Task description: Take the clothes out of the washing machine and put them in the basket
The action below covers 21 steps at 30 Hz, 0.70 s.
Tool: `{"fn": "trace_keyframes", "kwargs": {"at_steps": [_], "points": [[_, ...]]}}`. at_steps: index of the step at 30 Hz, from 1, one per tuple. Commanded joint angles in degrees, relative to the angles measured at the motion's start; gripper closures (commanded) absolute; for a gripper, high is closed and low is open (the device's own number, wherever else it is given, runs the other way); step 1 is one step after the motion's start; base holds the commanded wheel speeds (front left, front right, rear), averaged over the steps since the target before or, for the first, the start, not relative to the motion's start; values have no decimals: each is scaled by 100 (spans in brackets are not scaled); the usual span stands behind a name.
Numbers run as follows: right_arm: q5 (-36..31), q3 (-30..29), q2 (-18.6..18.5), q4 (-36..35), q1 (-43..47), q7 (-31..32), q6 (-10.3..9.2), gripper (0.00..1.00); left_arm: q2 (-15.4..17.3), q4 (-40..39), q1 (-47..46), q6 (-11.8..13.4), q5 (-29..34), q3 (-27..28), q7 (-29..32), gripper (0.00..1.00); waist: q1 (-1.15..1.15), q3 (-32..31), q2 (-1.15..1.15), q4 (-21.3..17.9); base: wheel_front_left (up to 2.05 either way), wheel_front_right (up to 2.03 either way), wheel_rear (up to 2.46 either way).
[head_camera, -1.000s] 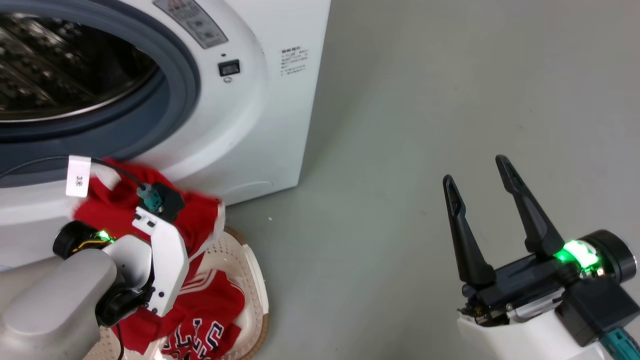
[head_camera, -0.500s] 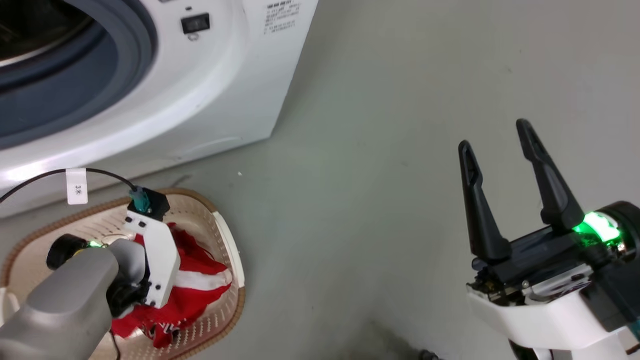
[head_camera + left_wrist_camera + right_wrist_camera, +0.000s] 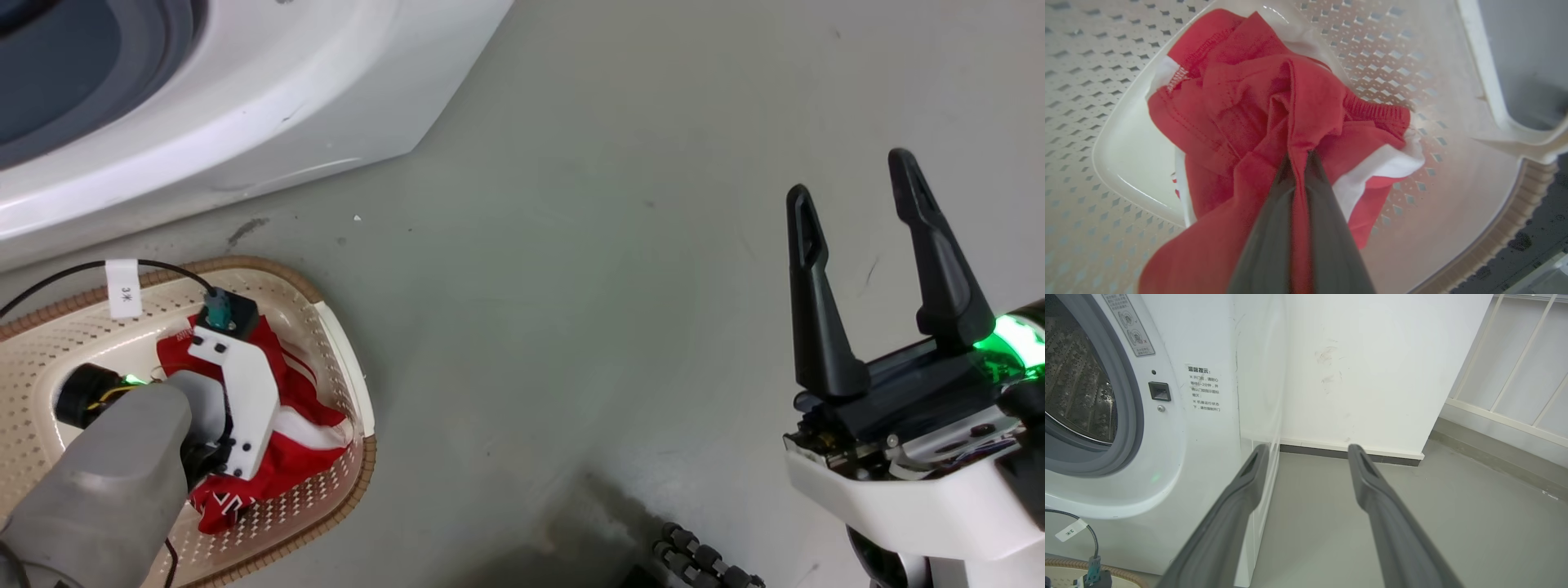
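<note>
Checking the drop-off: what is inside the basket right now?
The red clothes lie bunched in the basket, one fold pinched in the shut left gripper. The basket bottom beneath the fabric is covered, so anything under it cannot be seen.

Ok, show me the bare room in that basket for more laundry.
Bare basket surface lies between the clothes and the rim nearest the washing machine. Crowded where the left gripper pinches the clothes by the handle side.

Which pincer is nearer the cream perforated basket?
Left. The left pincer is inside the cream perforated basket, shut on the red jersey fabric; the right pincer hangs open over grey floor, well aside.
</note>
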Motion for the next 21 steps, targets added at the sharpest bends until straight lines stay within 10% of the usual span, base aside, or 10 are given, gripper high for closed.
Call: {"fn": "trace_keyframes", "kwargs": {"at_steps": [1, 10, 11, 12, 21], "points": [[34, -9, 5, -25, -115, -11, -2, 0, -40, 135, -103, -12, 51, -31, -70, 100, -1, 78, 0, 11, 0, 0, 0], [72, -39, 5, -41, -222, -11, -2, 0, -381, 826, -317, -24, 190, -239, -406, 100, -1, 218, 0, 40, 0, 0, 0], [70, -41, 5, -29, -214, -11, -2, 0, -412, 874, -319, -27, 150, -224, -444, 83, -1, 205, 0, 48, 0, 0, 0], [62, -36, 5, -13, -205, -11, -2, 0, -448, 913, -310, -28, 139, -228, -488, 0, -1, 181, 0, 56, 0, 0, 0], [-79, 28, 5, 110, -31, -11, -2, 0, -701, 933, -88, -34, 84, -463, -944, 0, -1, -388, 0, 186, 0, 0, 0]]}}
